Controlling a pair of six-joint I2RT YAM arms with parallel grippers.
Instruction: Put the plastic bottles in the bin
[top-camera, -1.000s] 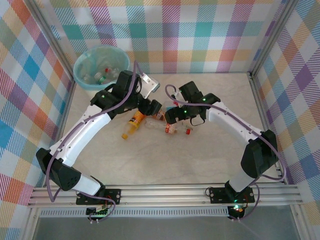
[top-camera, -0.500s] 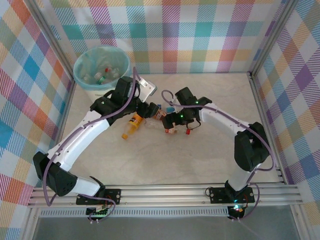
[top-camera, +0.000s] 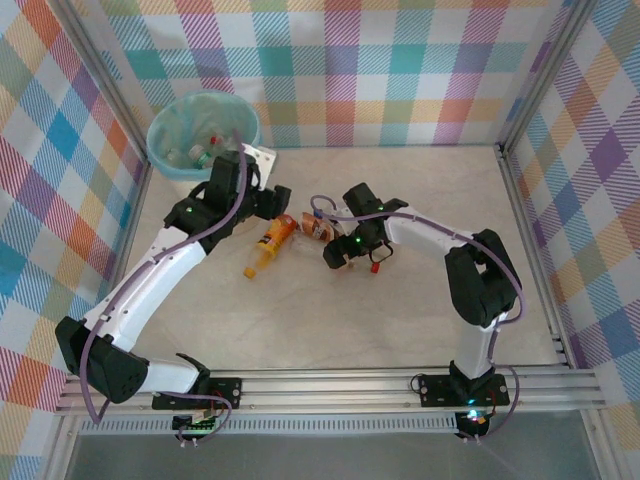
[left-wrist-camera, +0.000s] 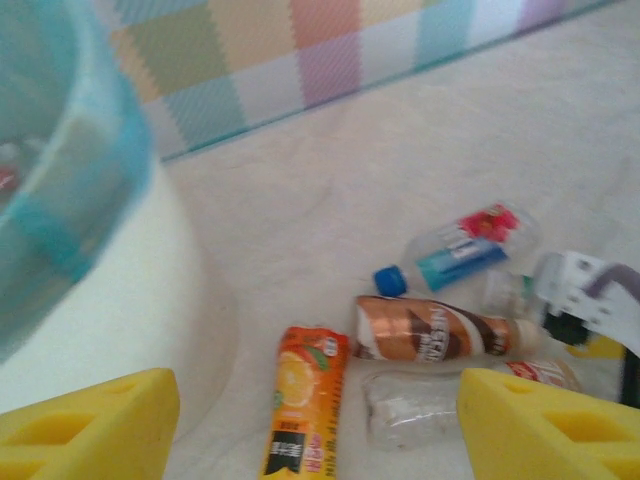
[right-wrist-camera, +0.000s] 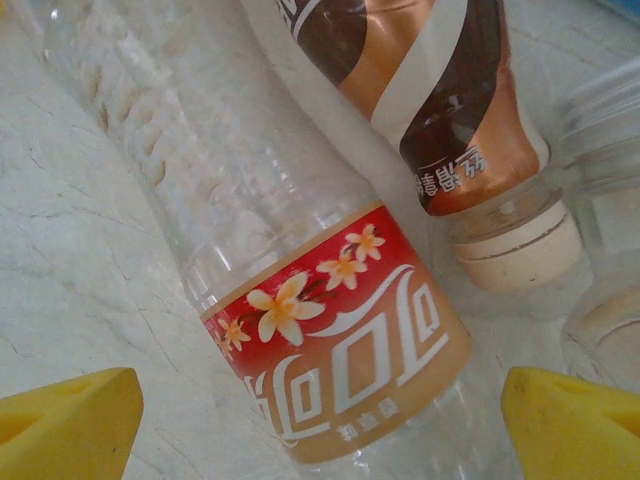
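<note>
Several plastic bottles lie in a cluster mid-table. An orange-labelled bottle (top-camera: 268, 243) (left-wrist-camera: 300, 400) lies nearest the left. Beside it are a brown-labelled bottle (top-camera: 318, 228) (left-wrist-camera: 435, 330) (right-wrist-camera: 430, 110), a blue-capped bottle (left-wrist-camera: 455, 250) and a crushed clear one (left-wrist-camera: 410, 405). My left gripper (top-camera: 276, 198) (left-wrist-camera: 318, 440) is open and empty, hovering over the orange bottle close to the bin (top-camera: 203, 135) (left-wrist-camera: 100, 300). My right gripper (top-camera: 337, 250) (right-wrist-camera: 320, 430) is open, its yellow fingertips (right-wrist-camera: 65, 420) either side of a red-labelled clear bottle (right-wrist-camera: 340, 340) lying on the table.
The bin holds several bottles and stands in the back left corner against the checked walls. The red cap (top-camera: 377, 266) at the right of the cluster is on the red-labelled bottle. An aluminium rail (top-camera: 330, 385) runs along the near edge.
The left arm has pulled back leftward toward the bin. The right gripper has moved left and down onto the bottle cluster, now over the red-labelled bottle.
</note>
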